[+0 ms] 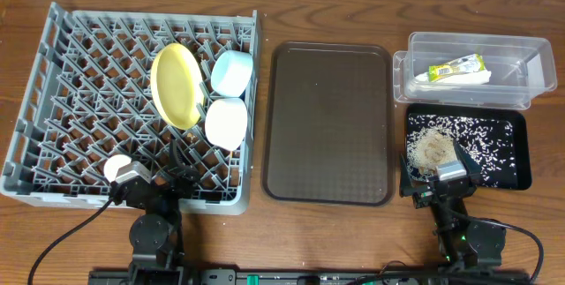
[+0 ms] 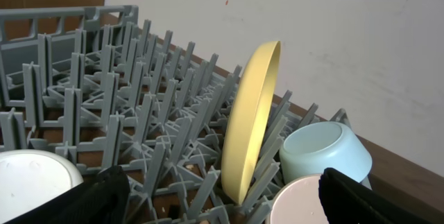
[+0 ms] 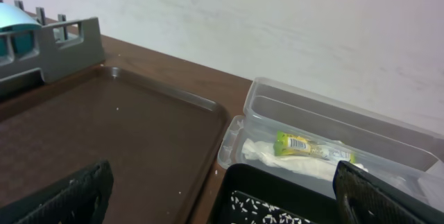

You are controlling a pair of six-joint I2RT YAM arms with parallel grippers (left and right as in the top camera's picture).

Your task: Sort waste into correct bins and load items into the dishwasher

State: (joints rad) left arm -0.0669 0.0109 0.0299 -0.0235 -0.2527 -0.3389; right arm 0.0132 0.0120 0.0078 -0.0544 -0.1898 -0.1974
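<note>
Four dishes, yellow plate [image 1: 178, 86], blue bowl [image 1: 231, 71], white bowl [image 1: 226, 123] and small white dish, stand in the rack [image 1: 35, 66]. Wrapper [image 1: 455, 70] lies in clear tub [image 1: 540, 66]. Left tool [image 2: 222, 200] and right tool [image 3: 225, 203] spread, empty.

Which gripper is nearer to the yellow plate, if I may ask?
Left. The left gripper is over the rack, near the yellow plate; the right gripper is far off at the black tray.

I'm seeing a yellow plate [image 1: 178, 86], light-blue bowl [image 1: 232, 71] and white bowl [image 1: 226, 123] against the grey lattice rack [image 1: 71, 82]. At three o'clock, white scraps [image 1: 481, 139] are speckling the black tray [image 1: 521, 179].
</note>
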